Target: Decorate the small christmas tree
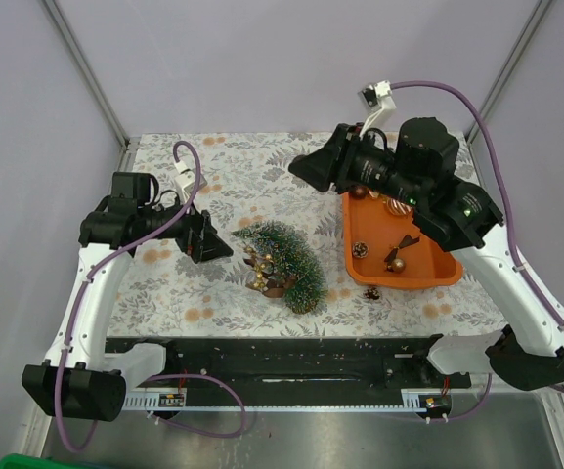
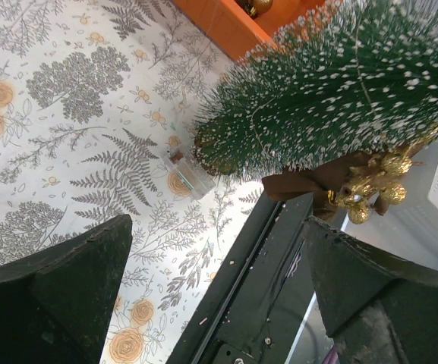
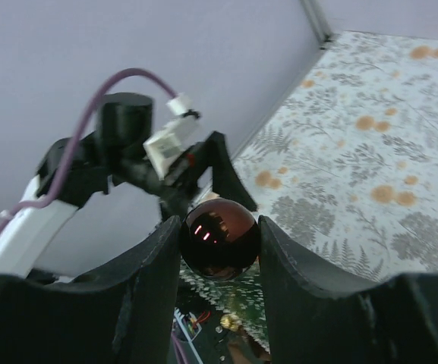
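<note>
The small christmas tree [image 1: 291, 262] lies on its side on the floral table cover, with a brown bow and gold baubles [image 1: 260, 269] on it. In the left wrist view the tree [image 2: 340, 83] fills the upper right, with the gold baubles [image 2: 370, 189] below it. My left gripper [image 1: 215, 244] is open and empty just left of the tree. My right gripper [image 1: 303, 168] is raised above the table behind the tree. In the right wrist view it [image 3: 219, 244] is shut on a dark red shiny ball [image 3: 219, 235].
An orange tray [image 1: 438, 276] at the right holds several small ornaments, among them a gold ball [image 1: 361, 250]. A small dark ornament [image 1: 371, 292] lies on the table in front of the tray. A small clear piece [image 2: 188, 174] lies near the tree. The black front rail [image 1: 282, 357] runs along the near edge.
</note>
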Available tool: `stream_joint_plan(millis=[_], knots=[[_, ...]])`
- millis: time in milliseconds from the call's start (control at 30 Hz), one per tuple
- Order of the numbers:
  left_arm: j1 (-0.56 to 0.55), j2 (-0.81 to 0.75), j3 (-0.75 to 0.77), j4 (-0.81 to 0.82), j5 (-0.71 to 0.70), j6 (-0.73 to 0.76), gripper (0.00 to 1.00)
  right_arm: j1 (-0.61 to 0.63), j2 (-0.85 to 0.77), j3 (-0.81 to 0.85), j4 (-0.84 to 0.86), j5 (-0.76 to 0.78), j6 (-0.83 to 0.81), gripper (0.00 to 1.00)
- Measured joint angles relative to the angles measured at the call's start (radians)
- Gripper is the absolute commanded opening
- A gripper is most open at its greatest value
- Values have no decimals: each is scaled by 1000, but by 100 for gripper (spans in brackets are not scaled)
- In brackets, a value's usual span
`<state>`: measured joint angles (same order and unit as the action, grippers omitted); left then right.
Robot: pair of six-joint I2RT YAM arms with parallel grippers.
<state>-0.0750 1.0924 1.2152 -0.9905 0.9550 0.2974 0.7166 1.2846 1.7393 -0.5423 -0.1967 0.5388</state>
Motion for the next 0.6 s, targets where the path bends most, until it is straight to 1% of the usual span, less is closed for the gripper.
stream_joint_plan(millis=[100, 233, 600], knots=[[0, 0, -16, 4, 7, -8, 99, 76, 25, 55, 12, -10, -29, 27], [0, -3, -18, 13, 14, -14, 99, 158, 58, 87, 32, -34, -65, 28], [0, -5, -18, 17, 22, -28, 99, 259, 142, 88, 52, -60, -79, 27]])
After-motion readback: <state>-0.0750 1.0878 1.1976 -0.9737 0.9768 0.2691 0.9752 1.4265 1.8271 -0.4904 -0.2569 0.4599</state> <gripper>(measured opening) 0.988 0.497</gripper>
